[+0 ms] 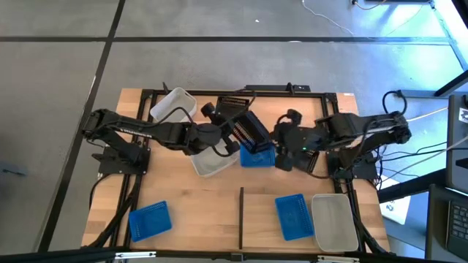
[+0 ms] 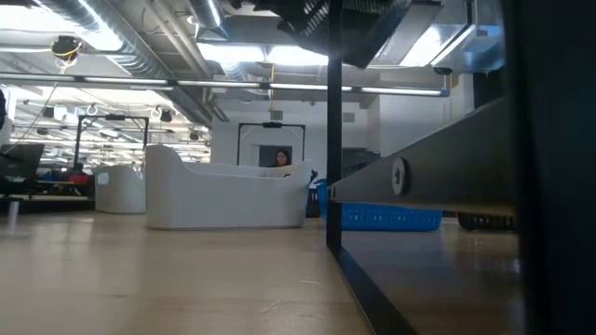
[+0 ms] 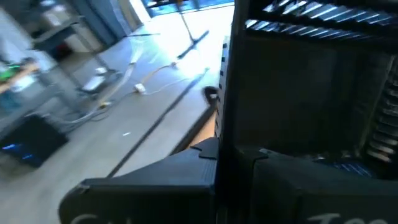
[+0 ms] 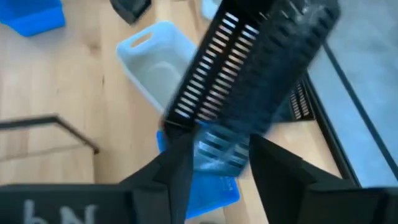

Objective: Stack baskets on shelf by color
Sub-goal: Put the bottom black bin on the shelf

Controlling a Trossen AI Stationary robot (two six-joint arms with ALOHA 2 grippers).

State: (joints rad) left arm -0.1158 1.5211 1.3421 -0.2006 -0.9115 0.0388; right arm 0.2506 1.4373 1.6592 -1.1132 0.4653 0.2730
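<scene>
Black slotted basket (image 1: 248, 130) hung tilted above the counter's (image 1: 183, 212) middle, long axis diagonal, pinched in the left gripper's (image 1: 228, 140) closed jaws. Beneath it sat a blue basket (image 1: 257, 157), beside a white basket (image 1: 210, 162). The right gripper (image 1: 280, 150), jaws spread, was just beside.
</scene>
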